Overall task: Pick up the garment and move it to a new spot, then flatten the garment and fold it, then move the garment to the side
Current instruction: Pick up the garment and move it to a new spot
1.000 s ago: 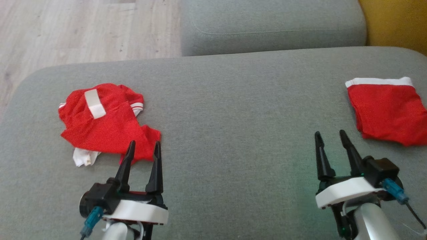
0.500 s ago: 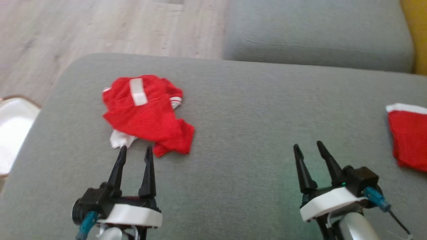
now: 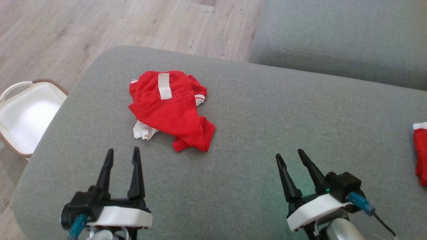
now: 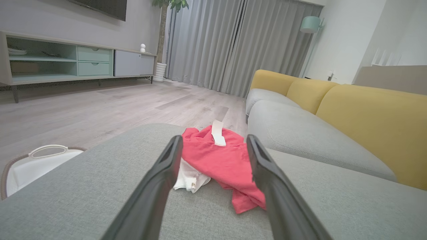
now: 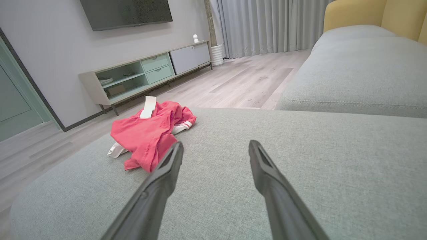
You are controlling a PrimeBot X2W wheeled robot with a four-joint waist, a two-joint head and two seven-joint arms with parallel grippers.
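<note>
Grey sofa cushion (image 3: pixel 267 133) is spread under both arms, and a pale wooden floor (image 3: pixel 100 26) is seen behind it. Low over the cushion the left gripper (image 3: pixel 122 150) is held with its two dark fingers parted, and nothing is held between them. The right gripper (image 3: pixel 289 153) is likewise kept with its jaws apart and empty, well to the right of the cloth.

Just ahead of the left gripper, and a little to its right, the garment (image 3: pixel 173 106) is found. It is crumpled in a heap on the left part of the cushion and is touched by neither gripper. It is red, with a white strip (image 3: pixel 164 86) on top. A white piece (image 3: pixel 143 131) is showing from under its near edge; whether this is a sleeve or a lining cannot be told.

The cloth is judged to be thin, light and very soft, so it will droop when it is lifted. A raised fold or the near red corner (image 3: pixel 195 140) is judged the best place for a pinch, since a flat layer may slip out. If only the top layer is caught, the heap may unroll.

Further out, a white basket (image 3: pixel 30 116) is seen on the floor beside the sofa, and another red piece (image 3: pixel 421 153) is lying at the far right.
</note>
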